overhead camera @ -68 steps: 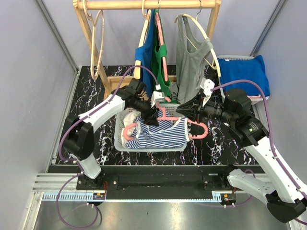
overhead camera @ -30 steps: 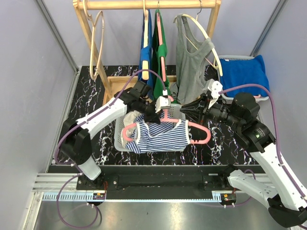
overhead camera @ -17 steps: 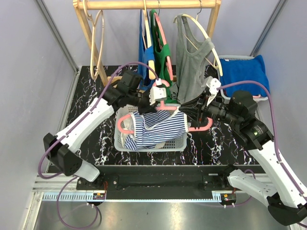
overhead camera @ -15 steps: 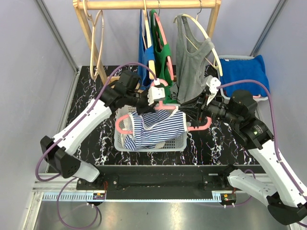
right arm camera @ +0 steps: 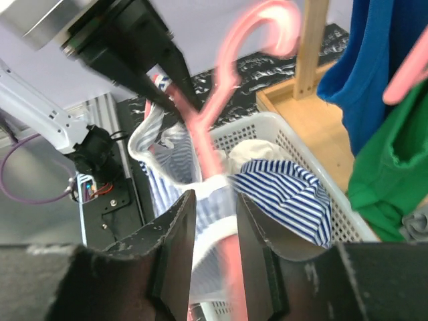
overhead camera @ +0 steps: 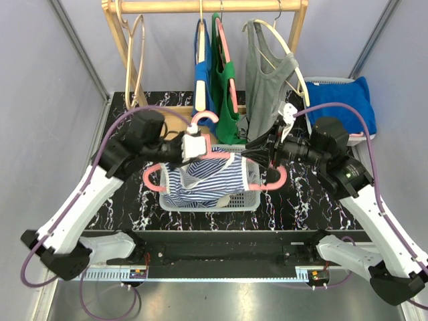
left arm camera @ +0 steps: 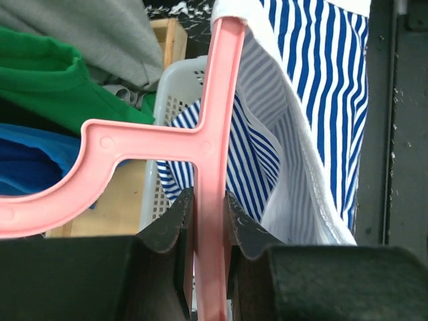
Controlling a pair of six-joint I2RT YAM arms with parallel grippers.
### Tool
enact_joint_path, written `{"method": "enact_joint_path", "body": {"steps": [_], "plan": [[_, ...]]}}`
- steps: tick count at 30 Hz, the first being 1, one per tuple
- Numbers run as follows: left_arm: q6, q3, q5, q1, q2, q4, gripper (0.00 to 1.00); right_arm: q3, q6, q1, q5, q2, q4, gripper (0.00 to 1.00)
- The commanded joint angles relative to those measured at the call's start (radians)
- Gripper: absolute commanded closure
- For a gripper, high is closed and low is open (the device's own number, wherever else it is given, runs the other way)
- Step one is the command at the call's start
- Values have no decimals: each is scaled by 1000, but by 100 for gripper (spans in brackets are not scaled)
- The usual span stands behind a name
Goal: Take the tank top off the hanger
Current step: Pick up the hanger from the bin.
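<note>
hanger (left arm camera: pixel 204 144), pink plastic, is in your left gripper (left arm camera: pixel 208 214): both fingers are pressed onto the arm just beside the base of the hook, nothing loose there. from the top camera you can see it held roughly level above the white basket (overhead camera: pixel 200 202), hook pointing to the far side, below the wooden rail (overhead camera: pixel 207 7) and not on it.

striped tank top (overhead camera: pixel 207 179), blue and white, is on the hanger: shoulders over both arms, body sagging down into the basket. left wrist view shows its white edging lying against the hanger arm.

your right gripper (right arm camera: pixel 214 221) is at the hanger's right shoulder. its fingers stand a little apart with the pink arm and white-edged fabric between them; that part is blurred, so you can't tell whether they actually pinch anything.

on the rail behind: blue shirt (overhead camera: pixel 200 87), green shirt (overhead camera: pixel 224 100), grey top (overhead camera: pixel 264 87), left to right. blue cloth (overhead camera: pixel 338 100) sits at far right in another white basket.
</note>
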Motion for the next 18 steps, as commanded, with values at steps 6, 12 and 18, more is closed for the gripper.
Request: {"method": "enact_joint_path", "body": {"steps": [6,12,18], "plan": [[146,-63,113,-10,-137,84,97,198,2,6,-366,119,-28,57],[179,-68,103,-11,-132,93,97,164,104,6,-540,159,-1,57],[237,-45,75,-11,-122,96,97,187,46,6,-523,187,-123,56]]}}
